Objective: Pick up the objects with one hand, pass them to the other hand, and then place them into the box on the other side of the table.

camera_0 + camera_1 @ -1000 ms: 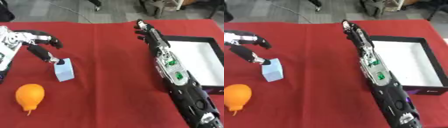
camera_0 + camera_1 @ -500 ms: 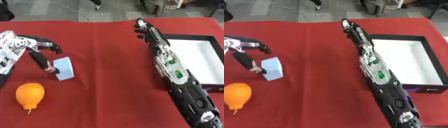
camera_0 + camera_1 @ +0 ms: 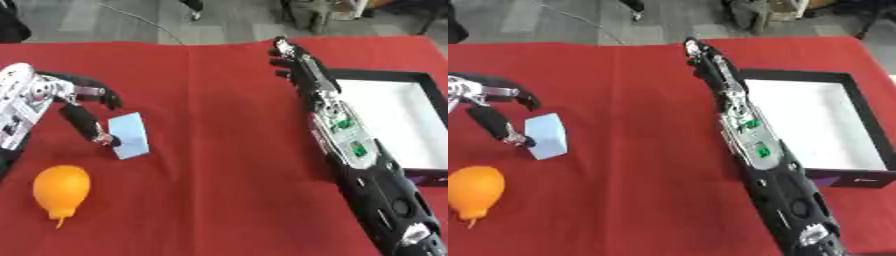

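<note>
My left hand point(image 3: 66, 102) is spread open near the counter's left edge, its thumb tip touching the light blue block point(image 3: 129, 135) lying on the red cloth point(image 3: 210, 150). An orange squeeze bulb point(image 3: 61, 188) sits nearer me. My right hand point(image 3: 702, 57) stretches out flat beside the black box point(image 3: 866, 135).

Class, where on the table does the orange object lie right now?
The orange object lies on the red cloth at the robot's near left, just below the light blue block.
</note>
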Motion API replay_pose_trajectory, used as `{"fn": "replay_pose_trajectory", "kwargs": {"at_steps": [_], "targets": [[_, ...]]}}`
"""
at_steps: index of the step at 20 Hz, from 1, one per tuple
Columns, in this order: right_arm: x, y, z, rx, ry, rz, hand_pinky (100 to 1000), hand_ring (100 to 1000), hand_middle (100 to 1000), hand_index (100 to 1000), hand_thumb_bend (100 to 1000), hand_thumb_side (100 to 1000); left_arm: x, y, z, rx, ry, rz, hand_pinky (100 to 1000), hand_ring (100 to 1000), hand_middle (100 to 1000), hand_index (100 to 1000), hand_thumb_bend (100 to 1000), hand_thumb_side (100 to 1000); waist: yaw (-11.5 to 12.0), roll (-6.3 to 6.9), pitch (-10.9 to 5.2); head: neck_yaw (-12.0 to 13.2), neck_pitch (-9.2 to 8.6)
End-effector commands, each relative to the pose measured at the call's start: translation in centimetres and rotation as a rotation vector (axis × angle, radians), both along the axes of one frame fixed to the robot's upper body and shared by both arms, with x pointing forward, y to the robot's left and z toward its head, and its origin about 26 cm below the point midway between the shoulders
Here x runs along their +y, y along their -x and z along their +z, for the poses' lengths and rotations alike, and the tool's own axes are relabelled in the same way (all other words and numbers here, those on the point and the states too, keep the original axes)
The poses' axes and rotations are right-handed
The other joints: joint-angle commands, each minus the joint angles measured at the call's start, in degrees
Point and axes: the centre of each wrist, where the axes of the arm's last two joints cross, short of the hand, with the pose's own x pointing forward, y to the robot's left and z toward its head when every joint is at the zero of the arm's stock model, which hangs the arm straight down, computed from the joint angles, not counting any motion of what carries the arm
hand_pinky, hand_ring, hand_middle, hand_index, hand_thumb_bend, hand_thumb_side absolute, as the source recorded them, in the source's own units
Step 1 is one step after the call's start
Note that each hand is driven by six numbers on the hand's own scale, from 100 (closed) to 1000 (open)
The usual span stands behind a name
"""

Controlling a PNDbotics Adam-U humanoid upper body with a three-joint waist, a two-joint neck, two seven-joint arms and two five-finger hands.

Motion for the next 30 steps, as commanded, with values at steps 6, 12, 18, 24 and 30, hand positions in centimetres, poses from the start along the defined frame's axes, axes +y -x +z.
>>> {"fn": "replay_pose_trajectory", "kwargs": {"at_steps": [6, 12, 18, 24, 30], "targets": [[-0.1, 0.0, 0.8, -0.024, 0.012, 0.003, 890, 858, 802, 873, 100, 845, -0.6, 0.9, 1.7, -0.037, -0.005, -0.019, 1000, 949, 820, 918, 552, 429, 0.2, 0.53, -1.74, 0.1, 0.09], [-0.1, 0.1, 0.8, -0.024, 0.009, 0.003, 890, 858, 802, 872, 100, 845, -0.3, 0.6, 0.6, -0.045, -0.074, 0.059, 1000, 964, 829, 931, 614, 424, 0.2, 0.64, -1.9, 0.2, 0.0], [0.0, 0.1, 0.8, -0.025, 0.001, 0.007, 890, 857, 801, 872, 100, 845, -0.7, 0.4, -0.5, -0.012, -0.051, 0.088, 1000, 956, 819, 925, 578, 418, 0.0, 0.49, -1.75, 0.3, -0.08], [0.0, 0.2, 0.9, -0.027, -0.007, 0.008, 890, 857, 801, 872, 100, 847, -0.9, 0.3, -1.3, 0.002, -0.052, 0.104, 1000, 938, 793, 865, 461, 406, 0.0, 0.36, -1.52, 0.4, -0.14], [-0.1, 0.2, 1.1, -0.033, -0.013, 0.011, 890, 856, 802, 872, 100, 843, -1.0, 0.7, -1.0, -0.004, -0.028, 0.103, 968, 851, 685, 694, 143, 340, 0.0, 0.23, -1.63, 0.5, -0.09]]}}
